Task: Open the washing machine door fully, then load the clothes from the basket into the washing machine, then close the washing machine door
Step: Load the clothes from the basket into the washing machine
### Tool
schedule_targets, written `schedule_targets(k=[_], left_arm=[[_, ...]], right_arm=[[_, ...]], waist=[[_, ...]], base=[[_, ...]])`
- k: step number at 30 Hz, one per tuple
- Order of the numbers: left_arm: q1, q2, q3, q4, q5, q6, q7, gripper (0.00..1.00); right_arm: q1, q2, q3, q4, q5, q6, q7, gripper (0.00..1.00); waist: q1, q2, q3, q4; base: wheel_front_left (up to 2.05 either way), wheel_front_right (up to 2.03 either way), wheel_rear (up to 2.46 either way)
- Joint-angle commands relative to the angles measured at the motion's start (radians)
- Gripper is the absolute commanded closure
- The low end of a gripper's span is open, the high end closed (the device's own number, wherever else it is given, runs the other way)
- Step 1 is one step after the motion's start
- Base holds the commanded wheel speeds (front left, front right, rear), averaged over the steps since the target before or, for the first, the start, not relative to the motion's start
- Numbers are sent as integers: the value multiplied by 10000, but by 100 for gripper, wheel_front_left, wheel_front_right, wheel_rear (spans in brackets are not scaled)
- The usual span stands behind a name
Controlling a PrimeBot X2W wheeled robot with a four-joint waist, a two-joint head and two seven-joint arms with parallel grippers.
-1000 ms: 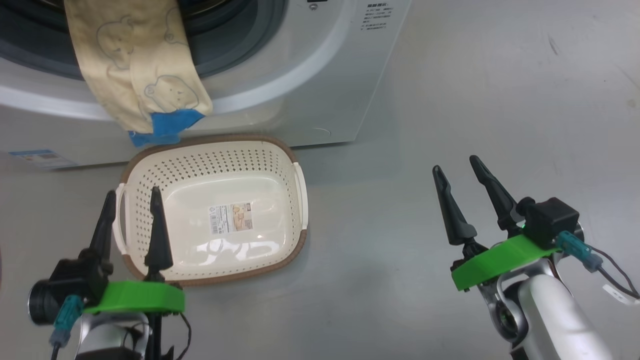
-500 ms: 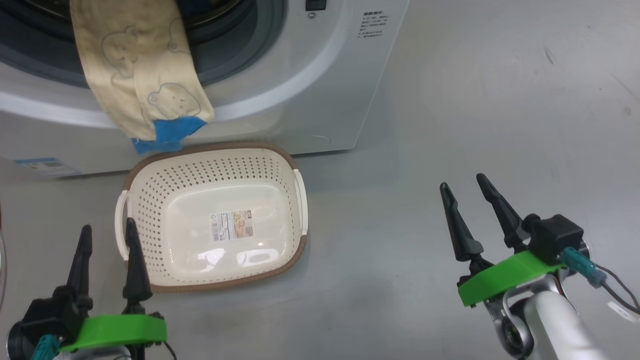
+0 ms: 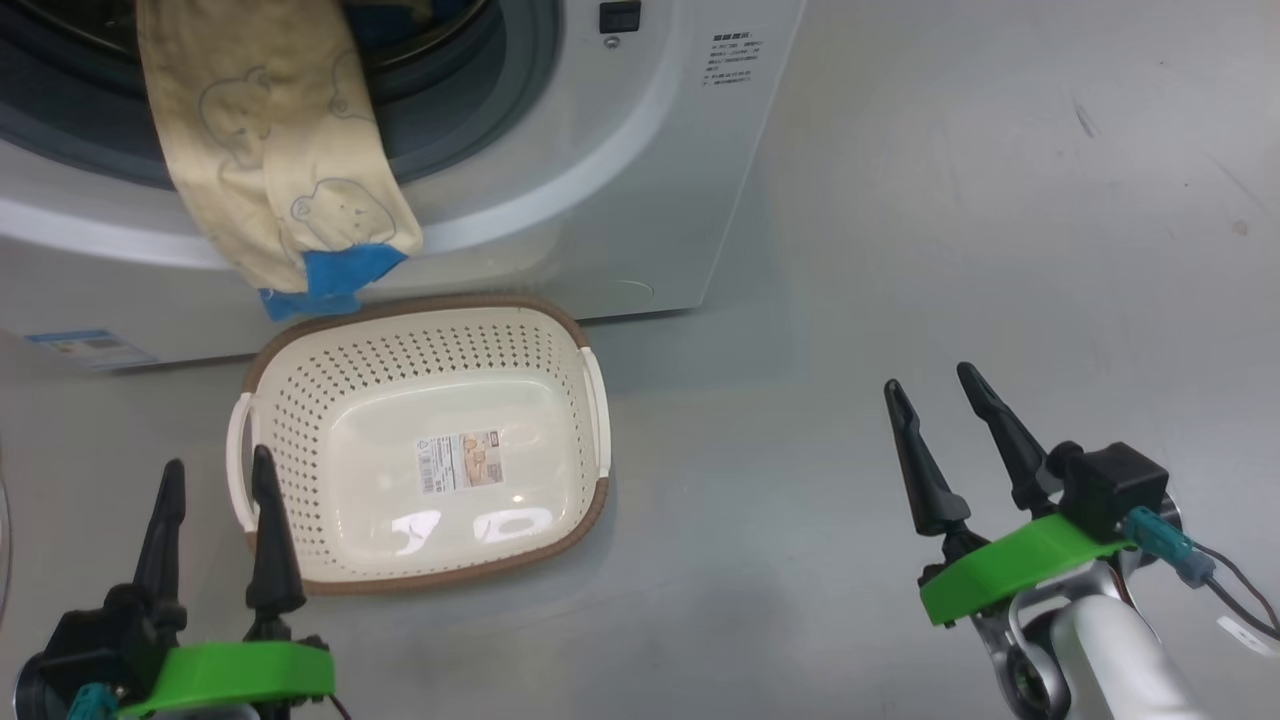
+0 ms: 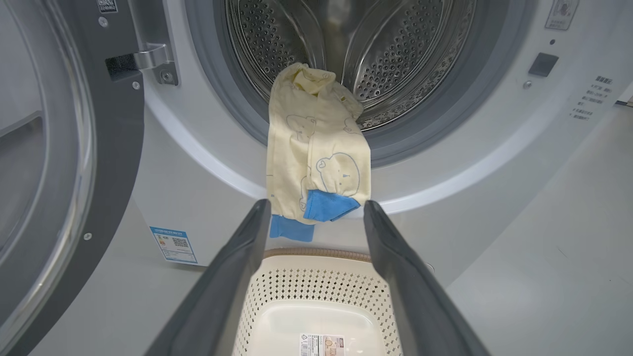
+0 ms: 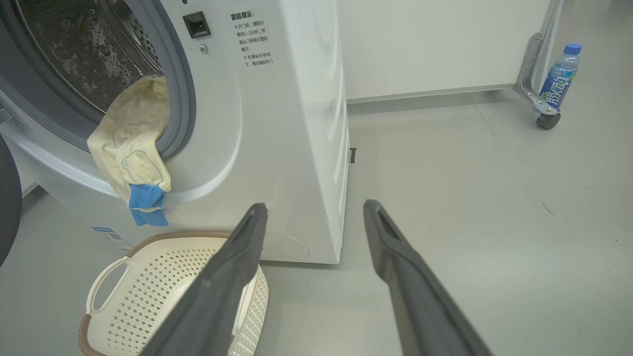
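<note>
Both the left gripper (image 3: pixel 218 460) and right gripper (image 3: pixel 928 377) hold nothing, fingers wide apart; the clothes (image 3: pixel 270 150) hang from the washing machine (image 3: pixel 640 150) above the basket (image 3: pixel 420 305), upper end cut off in head view

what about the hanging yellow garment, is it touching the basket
Apart. In the left wrist view the garment ends above the basket rim, with white washing machine front showing between.
</note>
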Motion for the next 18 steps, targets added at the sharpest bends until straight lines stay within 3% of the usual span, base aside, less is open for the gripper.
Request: schedule_targets(k=[1,18], left_arm=[[76,43,320,-358,9,27,-95,0],[-1547,78,323,787,298,-144,-95,0]], right_arm=[[113,-77,178,-267,-67,37,-67,0],[-336,26,428,-374,37,37,-67,0]], waist=[[0,0,4,-16],[0,0,950,-555]], base=[[0,0,0],[0,0,0]])
